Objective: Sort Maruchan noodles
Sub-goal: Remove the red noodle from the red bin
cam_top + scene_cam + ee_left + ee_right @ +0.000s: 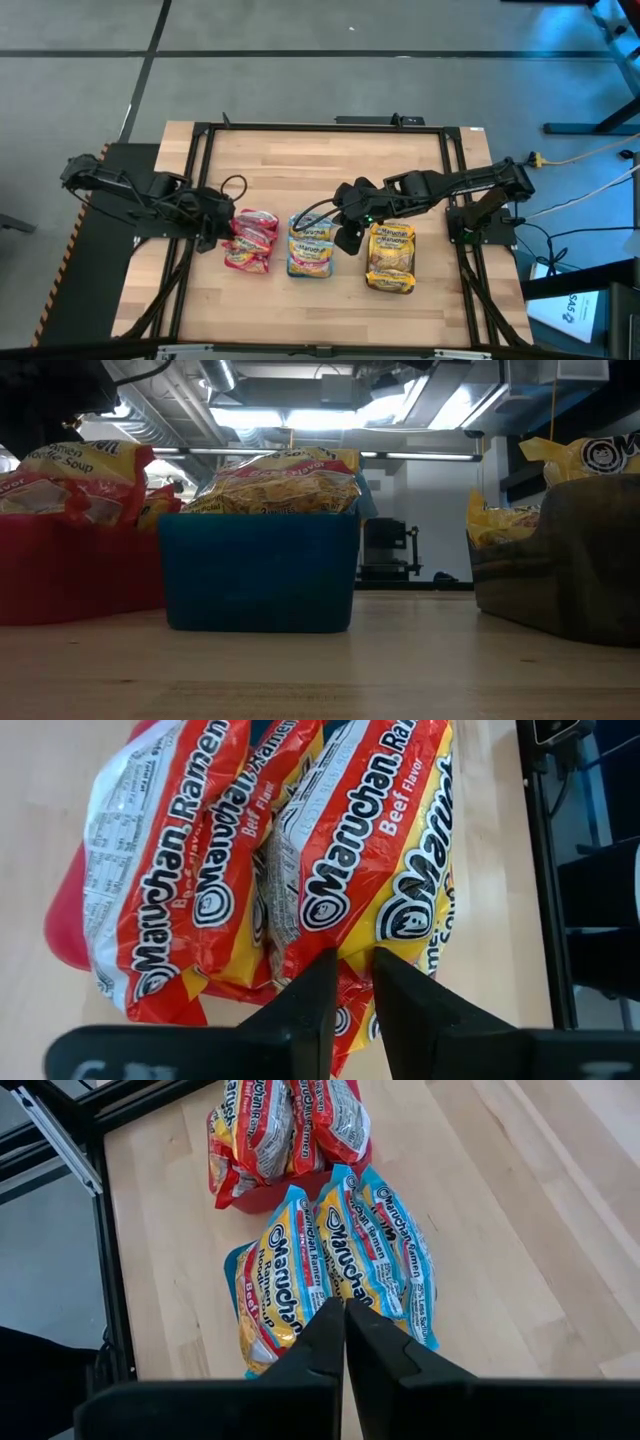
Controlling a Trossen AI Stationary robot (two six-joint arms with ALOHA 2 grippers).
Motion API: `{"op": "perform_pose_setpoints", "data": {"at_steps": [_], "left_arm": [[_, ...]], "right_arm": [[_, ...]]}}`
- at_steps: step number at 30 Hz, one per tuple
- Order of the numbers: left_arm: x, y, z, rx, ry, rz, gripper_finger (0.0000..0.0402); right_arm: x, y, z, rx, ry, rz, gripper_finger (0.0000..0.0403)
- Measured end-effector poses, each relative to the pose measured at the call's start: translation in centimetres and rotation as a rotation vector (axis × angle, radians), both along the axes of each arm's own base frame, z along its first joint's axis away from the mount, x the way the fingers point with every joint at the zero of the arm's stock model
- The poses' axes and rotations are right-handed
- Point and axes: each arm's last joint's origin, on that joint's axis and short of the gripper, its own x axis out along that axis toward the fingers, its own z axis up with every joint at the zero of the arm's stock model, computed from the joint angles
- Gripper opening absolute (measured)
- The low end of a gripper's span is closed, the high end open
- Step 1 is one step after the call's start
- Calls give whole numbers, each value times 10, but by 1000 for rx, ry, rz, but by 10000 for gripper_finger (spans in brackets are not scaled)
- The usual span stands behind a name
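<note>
Red Maruchan packets (252, 240) stand packed in a red tray (80, 575). Blue-edged packets (312, 245) fill a blue tray (258, 570), and yellow packets (392, 255) sit in a dark grey tray (570, 560). My left gripper (218, 228) is at the left edge of the red packets. In the left wrist view it (355, 985) hovers over the beef-flavour packets (360, 850), with a narrow gap between its fingers. My right gripper (348, 238) hangs between the blue-edged and yellow packets. In the right wrist view it (345, 1315) is shut, over the blue-edged packets (335, 1250). My left gripper comes at the red packets from the table's left side. Its fingertips (315, 985) overlap the nearest packet's lower edge (352, 965) in the wrist view, but I cannot tell whether they touch it.
The three trays stand in a row across the middle of the wooden table (320, 160). There is bare wood on the far side and along the near edge. A black metal frame (200, 135) borders the table. A black cable (232, 185) loops near the left gripper.
</note>
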Motion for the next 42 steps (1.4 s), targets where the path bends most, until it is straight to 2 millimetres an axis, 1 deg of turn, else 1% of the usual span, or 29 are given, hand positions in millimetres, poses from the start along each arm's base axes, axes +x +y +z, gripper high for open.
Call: {"op": "perform_pose_setpoints", "data": {"at_steps": [5, 17, 32, 34, 39, 42], "left_arm": [[3, -1, -2, 2, 20, -1, 44], [8, -2, -6, -16, 70, 13, 23], [9, -2, -8, -23, 93, 44, 26], [11, -2, -6, -13, 59, 57, 26], [10, 0, 6, 1, -30, 87, 27], [7, 0, 5, -15, 7, 96, 32]], "right_arm": [[0, 0, 0, 0, 0, 0, 14], [0, 0, 0, 2, 0, 1, 14], [-2, 0, -2, -4, 26, 2, 14], [-2, 0, -2, -4, 26, 2, 14], [-2, 0, -2, -5, 33, 3, 14], [-4, -1, -3, -9, 57, 3, 14]]}}
